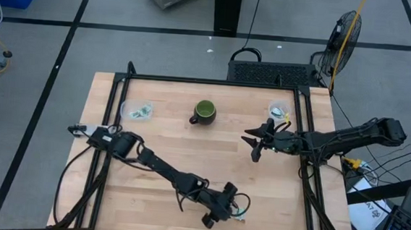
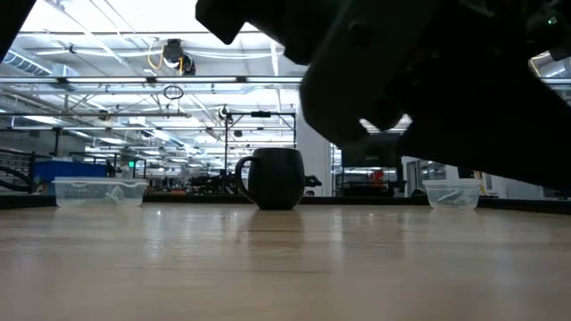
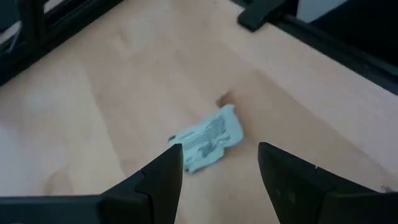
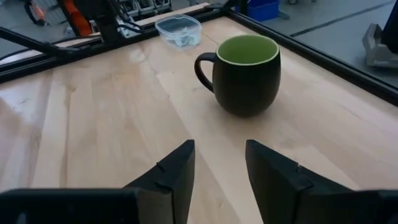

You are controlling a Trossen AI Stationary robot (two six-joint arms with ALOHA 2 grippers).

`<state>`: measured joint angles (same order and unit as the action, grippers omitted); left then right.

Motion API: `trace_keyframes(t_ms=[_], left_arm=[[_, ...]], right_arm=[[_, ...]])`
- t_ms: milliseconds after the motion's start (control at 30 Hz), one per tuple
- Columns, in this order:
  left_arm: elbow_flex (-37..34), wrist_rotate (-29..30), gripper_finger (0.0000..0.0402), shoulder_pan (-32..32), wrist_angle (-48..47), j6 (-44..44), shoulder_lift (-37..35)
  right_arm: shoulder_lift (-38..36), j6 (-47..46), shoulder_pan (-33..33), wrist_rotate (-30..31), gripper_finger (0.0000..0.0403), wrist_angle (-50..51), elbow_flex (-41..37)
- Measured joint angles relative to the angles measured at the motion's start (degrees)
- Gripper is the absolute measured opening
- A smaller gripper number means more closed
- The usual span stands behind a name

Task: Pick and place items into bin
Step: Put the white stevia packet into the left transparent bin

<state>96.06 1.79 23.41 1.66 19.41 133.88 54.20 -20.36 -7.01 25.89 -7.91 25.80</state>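
One pale green and white crinkled packet [image 3: 208,140] lies flat on the wooden table near its near edge; in the high view the packet [image 1: 240,217] shows just right of my left gripper [image 1: 219,213]. My left gripper [image 3: 217,165] is open, its fingers above the table and still short of the packet. My right gripper [image 1: 256,143] is open and empty, right of the green mug [image 1: 204,113] and pointing at the mug [image 4: 247,71]. A clear bin [image 1: 137,110] at far left holds several packets. A second clear bin [image 1: 280,109] stands at far right.
The mug [image 2: 272,178] stands upright at the table's far middle, between the left bin [image 2: 98,190] and the right bin [image 2: 453,193]. A black frame [image 1: 215,81] runs along the table's far edge and down both sides. Bare wood lies between the mug and the near edge.
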Motion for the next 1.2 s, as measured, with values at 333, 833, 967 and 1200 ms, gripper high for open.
trace_keyframes(t_ms=[333, 833, 967, 1200], left_arm=[[5.5, -3.8, 0.0214, 0.6, 1.4, 3.8, 4.9], [8.3, -2.7, 0.021, -1.0, 1.2, 1.5, 8.5], [8.3, -3.1, 0.0178, -1.0, 0.2, 0.9, 8.5], [8.3, -2.2, 0.0074, -1.3, -0.2, -1.7, 8.5]], right_arm=[[0.0, -1.3, 0.0, -0.1, 0.0134, -0.4, 0.0], [0.0, -4.5, -0.2, -0.5, 0.0134, -0.9, -2.1], [0.0, -6.0, -0.2, -0.6, 0.0134, -0.9, -3.7], [0.0, -8.1, -0.2, -0.7, 0.0134, -0.9, -5.3]])
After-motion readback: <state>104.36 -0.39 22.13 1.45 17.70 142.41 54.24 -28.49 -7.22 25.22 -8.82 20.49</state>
